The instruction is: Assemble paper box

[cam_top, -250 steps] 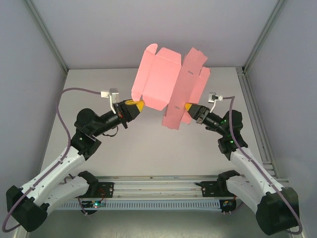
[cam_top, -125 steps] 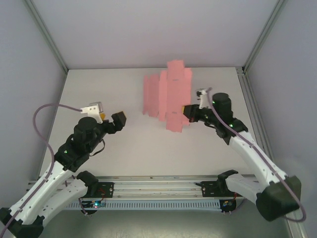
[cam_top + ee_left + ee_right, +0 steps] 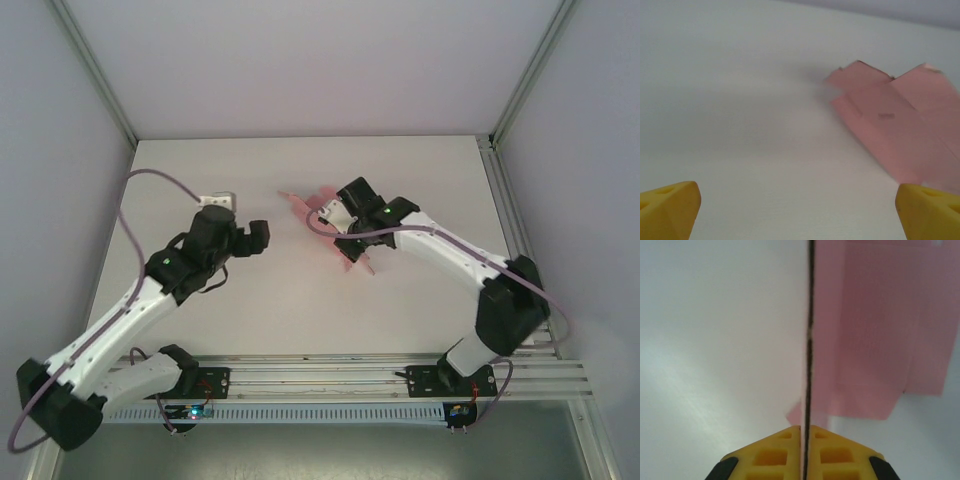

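The box (image 3: 356,258) is a pink sheet, not yet folded up, lying low on the table (image 3: 200,170) just right of centre in the top view, with flaps poking out to the upper left and lower right of the right gripper (image 3: 345,225). In the right wrist view the sheet (image 3: 875,340) fills the upper right, and one panel stands edge-on as a thin dark line running down the middle into the gripper (image 3: 804,445). Its yellow fingers (image 3: 775,452) are clenched on that edge.

The table is plain white, closed in by pale grey walls (image 3: 300,60) with metal posts (image 3: 95,75) at the corners.

The right arm rises from the lower right, bends at the right edge and reaches leftward to the sheet. The left arm slants up from the lower left. Its gripper (image 3: 258,235) sits left of the box, apart from it. In the left wrist view its fingers (image 3: 667,207) sit wide apart in the bottom corners, released, with the box (image 3: 895,125) at upper right.
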`<state>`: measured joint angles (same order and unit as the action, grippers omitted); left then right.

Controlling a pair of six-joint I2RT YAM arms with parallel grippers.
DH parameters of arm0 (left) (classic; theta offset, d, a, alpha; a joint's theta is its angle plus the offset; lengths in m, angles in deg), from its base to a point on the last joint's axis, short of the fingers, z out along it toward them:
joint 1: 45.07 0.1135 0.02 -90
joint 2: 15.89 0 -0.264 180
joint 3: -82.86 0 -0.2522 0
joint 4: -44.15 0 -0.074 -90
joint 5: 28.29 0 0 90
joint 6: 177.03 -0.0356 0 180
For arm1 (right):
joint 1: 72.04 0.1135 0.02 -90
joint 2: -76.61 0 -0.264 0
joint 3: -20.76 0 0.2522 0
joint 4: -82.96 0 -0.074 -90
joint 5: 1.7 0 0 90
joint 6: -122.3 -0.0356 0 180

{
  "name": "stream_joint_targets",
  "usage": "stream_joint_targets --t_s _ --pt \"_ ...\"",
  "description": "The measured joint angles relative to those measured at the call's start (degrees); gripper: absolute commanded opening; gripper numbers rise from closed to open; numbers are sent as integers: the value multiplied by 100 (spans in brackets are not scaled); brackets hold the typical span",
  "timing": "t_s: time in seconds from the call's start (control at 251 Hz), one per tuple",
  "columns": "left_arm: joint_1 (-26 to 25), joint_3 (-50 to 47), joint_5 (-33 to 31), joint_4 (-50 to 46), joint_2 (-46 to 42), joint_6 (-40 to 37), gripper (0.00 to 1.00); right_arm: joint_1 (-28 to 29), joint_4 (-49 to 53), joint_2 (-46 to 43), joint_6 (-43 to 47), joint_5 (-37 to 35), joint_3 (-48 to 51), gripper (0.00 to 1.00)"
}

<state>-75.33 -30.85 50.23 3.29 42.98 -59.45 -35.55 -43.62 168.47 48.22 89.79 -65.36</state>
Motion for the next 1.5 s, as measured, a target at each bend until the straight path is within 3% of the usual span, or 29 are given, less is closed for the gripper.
stream_joint_targets --t_s 0.128,0.271,0.495,0.678,0.774,0.938,1.038,1.221,1.5 --pt "94 240 385 245 682 -76 100 -37 -33 470 461 -922 -243 0" --pt "463 337 822 411 1025 -76 100 -79 -17 339 935 -837 -372 0" --pt "1097 170 1213 638 203 -61 100 -107 450 -887 1377 743 -767 0" --pt "1132 472 713 354 -992 -107 100 -57 1528 -1661 2076 2763 -1228 8" --pt "1132 551 448 310 -1427 -136 100 15 2024 -1825 2258 3211 -1211 11" --pt "1132 538 282 238 -1628 -140 100 -74 1950 -1493 1878 2583 -946 7" --pt "1132 411 310 243 -1344 -98 100 -343 1475 -629 1655 1823 -925 0" --pt "1154 31 667 308 -509 -59 100 -614 343 1019 1631 485 -876 2" --pt "1154 -249 1165 715 369 -225 100 -675 -1001 1143 2273 83 -365 3"
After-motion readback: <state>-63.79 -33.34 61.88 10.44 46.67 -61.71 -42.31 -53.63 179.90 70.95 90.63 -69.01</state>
